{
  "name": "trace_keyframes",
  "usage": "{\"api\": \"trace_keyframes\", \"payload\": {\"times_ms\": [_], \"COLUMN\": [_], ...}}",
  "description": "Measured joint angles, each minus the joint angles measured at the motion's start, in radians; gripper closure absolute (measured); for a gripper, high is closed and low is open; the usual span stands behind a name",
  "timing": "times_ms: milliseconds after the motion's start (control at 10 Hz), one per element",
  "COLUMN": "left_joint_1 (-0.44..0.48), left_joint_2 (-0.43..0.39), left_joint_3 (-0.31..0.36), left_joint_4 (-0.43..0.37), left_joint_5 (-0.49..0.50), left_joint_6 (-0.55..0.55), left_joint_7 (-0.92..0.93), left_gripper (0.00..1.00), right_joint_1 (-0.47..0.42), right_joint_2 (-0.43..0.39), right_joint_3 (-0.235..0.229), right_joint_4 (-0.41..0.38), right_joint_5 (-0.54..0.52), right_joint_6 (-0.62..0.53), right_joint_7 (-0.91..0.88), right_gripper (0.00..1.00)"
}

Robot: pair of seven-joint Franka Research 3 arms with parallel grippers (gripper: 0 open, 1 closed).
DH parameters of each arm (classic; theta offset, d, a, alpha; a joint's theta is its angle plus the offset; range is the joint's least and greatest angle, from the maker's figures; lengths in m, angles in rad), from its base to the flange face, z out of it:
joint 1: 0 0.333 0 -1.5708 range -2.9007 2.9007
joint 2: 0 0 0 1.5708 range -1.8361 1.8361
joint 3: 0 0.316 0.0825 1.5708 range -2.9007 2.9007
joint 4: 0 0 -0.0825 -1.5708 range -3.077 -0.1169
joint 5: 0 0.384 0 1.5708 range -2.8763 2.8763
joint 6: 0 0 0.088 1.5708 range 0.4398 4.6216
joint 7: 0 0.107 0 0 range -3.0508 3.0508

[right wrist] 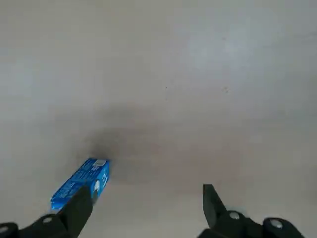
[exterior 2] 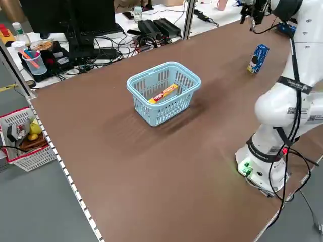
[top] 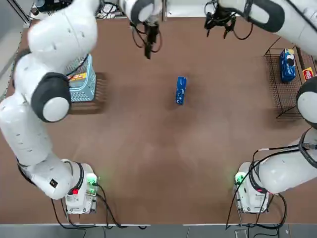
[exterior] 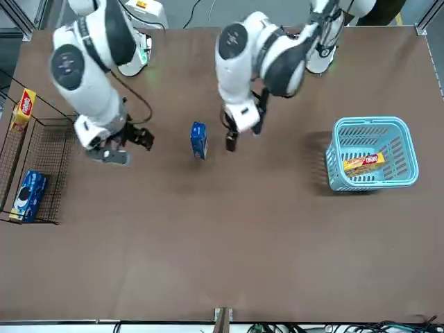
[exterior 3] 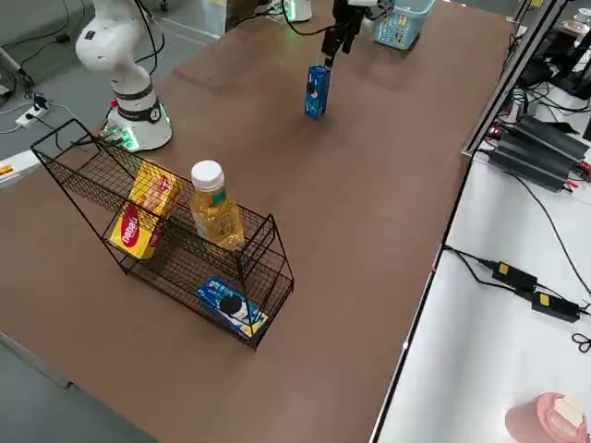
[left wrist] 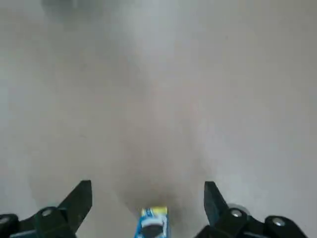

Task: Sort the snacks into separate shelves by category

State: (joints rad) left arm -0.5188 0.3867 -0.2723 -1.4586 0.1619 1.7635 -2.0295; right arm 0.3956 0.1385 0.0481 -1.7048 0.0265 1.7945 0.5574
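Though upright — blue packet [left wrist: 153,224] half cut off

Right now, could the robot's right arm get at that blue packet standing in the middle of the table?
Probably yes. The blue packet stands alone on bare table, nothing beside it, and the right gripper hovers nearby with its jaws open and empty.

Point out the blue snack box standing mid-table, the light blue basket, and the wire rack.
blue snack box [top: 181,90], top view, middle of its upper face.
light blue basket [exterior: 370,123], front view, far rim.
wire rack [exterior 3: 175,263], right side view, mesh floor.
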Motion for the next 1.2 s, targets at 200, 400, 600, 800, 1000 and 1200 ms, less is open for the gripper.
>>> {"api": "trace_keyframes", "payload": {"times_ms": [200,400,600,800,1000,1200], "left_joint_1": [0.129,0.29,0.45,0.628,0.793,0.881], "left_joint_2": [-0.133,-0.273,-0.385,-0.415,-0.415,-0.415], "left_joint_3": [0.0,0.002,0.004,0.007,0.01,0.009], "left_joint_4": [-0.167,-0.362,-0.526,-0.581,-0.6,-0.635], "left_joint_5": [-0.022,-0.056,-0.082,-0.084,-0.085,-0.085], "left_joint_6": [0.011,0.124,0.197,0.215,0.218,0.237], "left_joint_7": [0.031,0.051,0.07,0.171,0.322,0.418], "left_gripper": [0.0,0.03,0.05,0.06,0.08,0.08], "right_joint_1": [0.075,0.12,0.14,0.179,0.241,0.284], "right_joint_2": [0.003,0.004,0.009,0.022,0.029,0.03], "right_joint_3": [0.001,0.001,0.0,0.0,0.001,0.0], "right_joint_4": [-0.009,-0.01,-0.032,-0.095,-0.166,-0.228], "right_joint_5": [-0.001,-0.001,-0.001,-0.001,-0.001,-0.001], "right_joint_6": [0.039,0.079,0.122,0.181,0.248,0.314], "right_joint_7": [0.096,0.158,0.184,0.21,0.257,0.297], "right_gripper": [0.01,0.01,0.01,0.01,0.01,0.01]}}
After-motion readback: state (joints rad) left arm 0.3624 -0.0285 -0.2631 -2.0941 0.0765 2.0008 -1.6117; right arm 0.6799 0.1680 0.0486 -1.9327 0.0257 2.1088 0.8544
